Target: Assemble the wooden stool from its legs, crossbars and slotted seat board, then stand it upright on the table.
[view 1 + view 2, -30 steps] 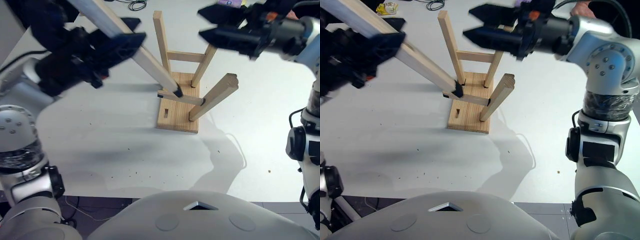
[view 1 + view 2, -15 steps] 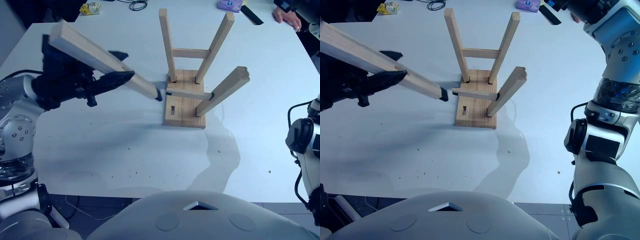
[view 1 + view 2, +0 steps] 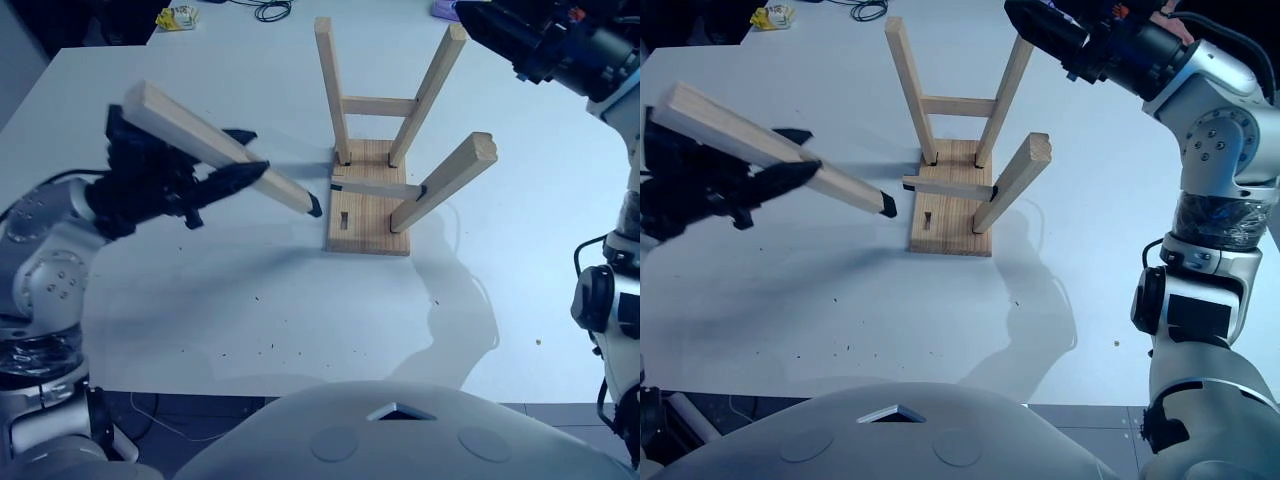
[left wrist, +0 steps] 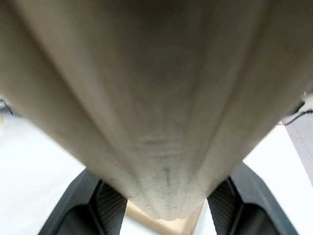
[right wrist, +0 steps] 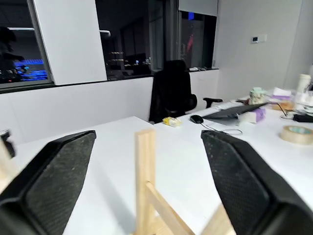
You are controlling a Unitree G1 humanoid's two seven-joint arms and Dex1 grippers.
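Note:
The slotted seat board (image 3: pixel 367 228) lies flat on the white table. Two upright legs (image 3: pixel 331 90) at its back are joined by a crossbar (image 3: pixel 380 105). A third leg (image 3: pixel 447 180) leans outward at its right, with a low crossbar (image 3: pixel 375 187) running from it. One slot (image 3: pixel 345 220) on the board's near left stands empty. My left gripper (image 3: pixel 232 160) is shut on a fourth leg (image 3: pixel 190 135), held slanted in the air, its dark tip (image 3: pixel 315 208) just left of the board. My right gripper (image 3: pixel 1045 25) hangs open beside the top of the back right leg (image 5: pixel 145 181).
The table (image 3: pixel 250 300) has bare surface left of and in front of the board. A yellow item (image 3: pixel 180 15), a black cable (image 3: pixel 272 10) and a purple item (image 3: pixel 445 8) lie along the far edge. The near edge (image 3: pixel 200 385) runs just below.
The left arm has drawn the held leg back, so its tip has left the low crossbar's end. The right gripper swung away from over the stool and returned at the upper right.

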